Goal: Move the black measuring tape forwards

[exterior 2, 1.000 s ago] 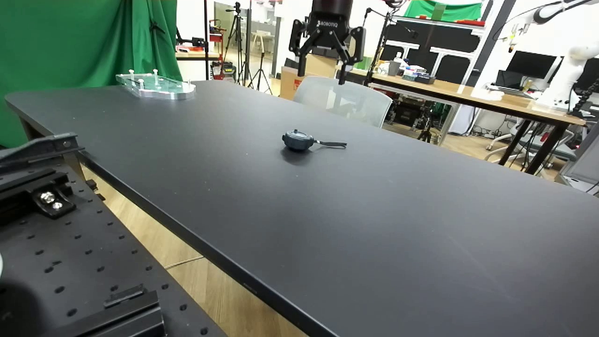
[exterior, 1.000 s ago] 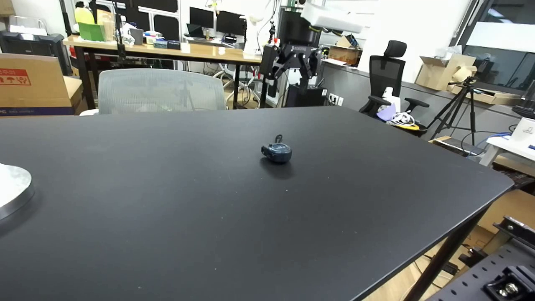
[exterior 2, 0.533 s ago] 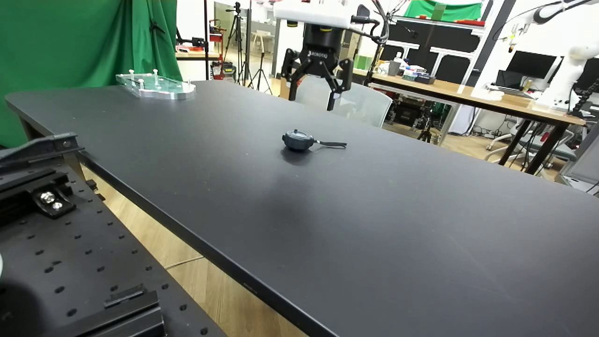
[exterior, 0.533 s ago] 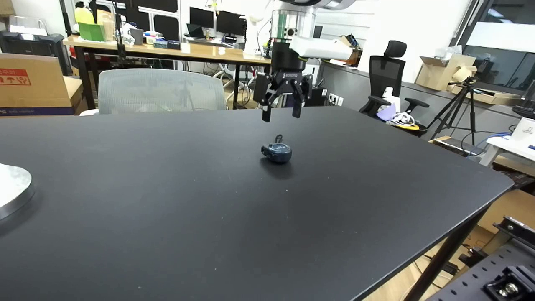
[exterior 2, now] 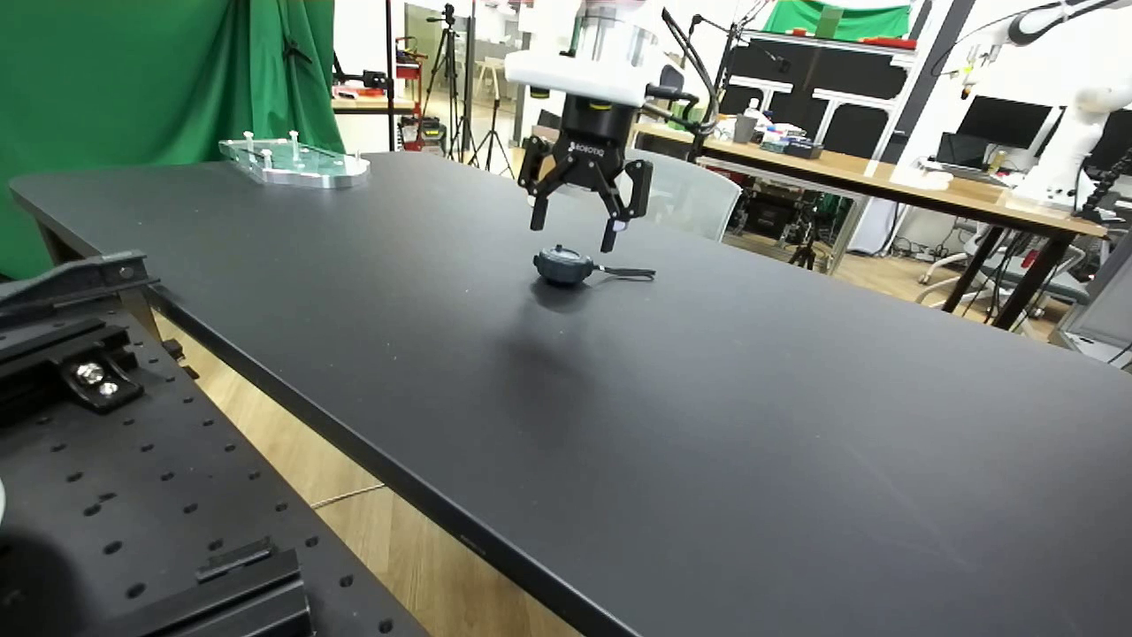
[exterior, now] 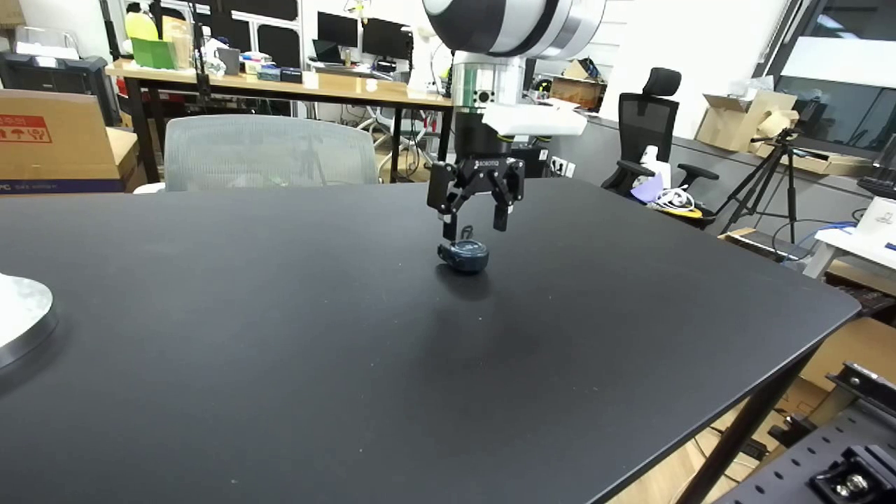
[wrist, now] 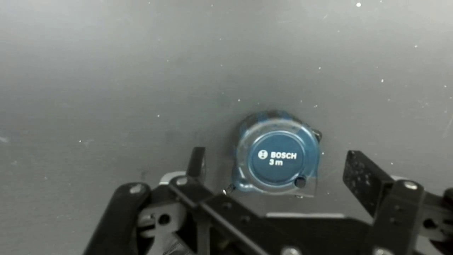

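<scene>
The black measuring tape (exterior: 467, 257) is a squat, dark blue-black object on the dark table (exterior: 336, 392), with a wrist strap at one side. It also shows in an exterior view (exterior 2: 562, 267) with the strap lying to the right. In the wrist view the tape (wrist: 277, 157) has a blue round label reading BOSCH 3 m. My gripper (exterior: 475, 233) points down and is open, just above the tape. In the wrist view the tape lies between the two spread fingers, with a gap on each side. In an exterior view the gripper (exterior 2: 573, 237) is empty.
A white round plate-like object (exterior: 21, 315) stands at the table's left edge in an exterior view. A clear plate with pegs (exterior 2: 296, 164) is at the far table end. A grey mesh chair (exterior: 269, 152) stands behind the table. A black perforated plate (exterior 2: 177, 478) lies beside it.
The gripper has come down from higher up to just over the tape, staying open. The tape has not moved.
</scene>
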Tool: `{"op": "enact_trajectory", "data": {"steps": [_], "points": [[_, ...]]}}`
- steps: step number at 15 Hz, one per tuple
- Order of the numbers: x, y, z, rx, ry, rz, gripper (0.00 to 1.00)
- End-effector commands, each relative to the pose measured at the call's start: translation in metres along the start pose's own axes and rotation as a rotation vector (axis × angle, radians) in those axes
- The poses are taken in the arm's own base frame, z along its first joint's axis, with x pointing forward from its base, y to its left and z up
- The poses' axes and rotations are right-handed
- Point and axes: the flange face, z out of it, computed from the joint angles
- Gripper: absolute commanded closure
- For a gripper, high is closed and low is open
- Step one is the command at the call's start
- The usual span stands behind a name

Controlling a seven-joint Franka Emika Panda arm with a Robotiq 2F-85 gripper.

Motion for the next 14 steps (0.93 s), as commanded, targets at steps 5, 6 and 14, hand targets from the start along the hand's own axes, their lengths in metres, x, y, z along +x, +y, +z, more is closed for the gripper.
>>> {"op": "enact_trajectory", "data": {"steps": [5,6,14], "points": [[0.015,0.0,0.013,-0.006,-0.024,0.036,0.0],[0.016,0.0,0.015,-0.006,-0.03,0.036,0.0],[0.023,0.0,0.025,-0.005,-0.052,0.032,0.55]]}}
